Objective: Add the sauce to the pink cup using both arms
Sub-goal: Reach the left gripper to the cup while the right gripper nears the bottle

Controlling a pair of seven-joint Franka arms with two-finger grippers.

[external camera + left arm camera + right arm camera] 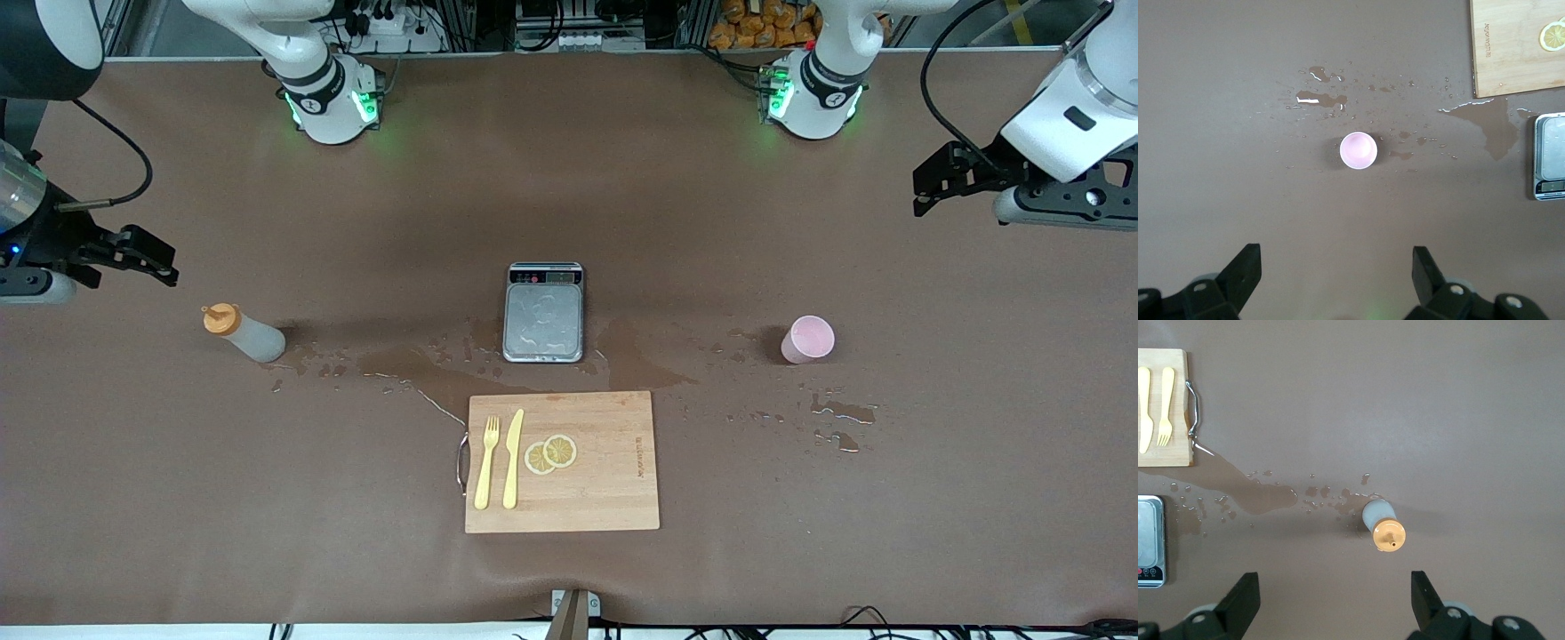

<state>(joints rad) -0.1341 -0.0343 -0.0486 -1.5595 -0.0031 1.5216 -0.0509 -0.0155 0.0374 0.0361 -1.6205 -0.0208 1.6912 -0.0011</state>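
The sauce bottle [244, 333], whitish with an orange cap, stands upright on the brown table toward the right arm's end; the right wrist view shows it [1383, 527] from above. My right gripper [160, 258] [1335, 583] hangs open and empty above the table beside the bottle, apart from it. The pink cup [807, 340] [1358, 150] stands upright toward the left arm's end. Above the table near that end my left gripper [919, 191] [1337, 257] is held open, with nothing between its fingers and well clear of the cup.
A silver scale [544, 313] sits mid-table between bottle and cup. Nearer the front camera lies a wooden cutting board [613, 480] carrying a yellow fork [486, 462], a yellow knife [513, 458] and lemon slices [551, 453]. Wet puddles [427, 366] spread across the table cover around them.
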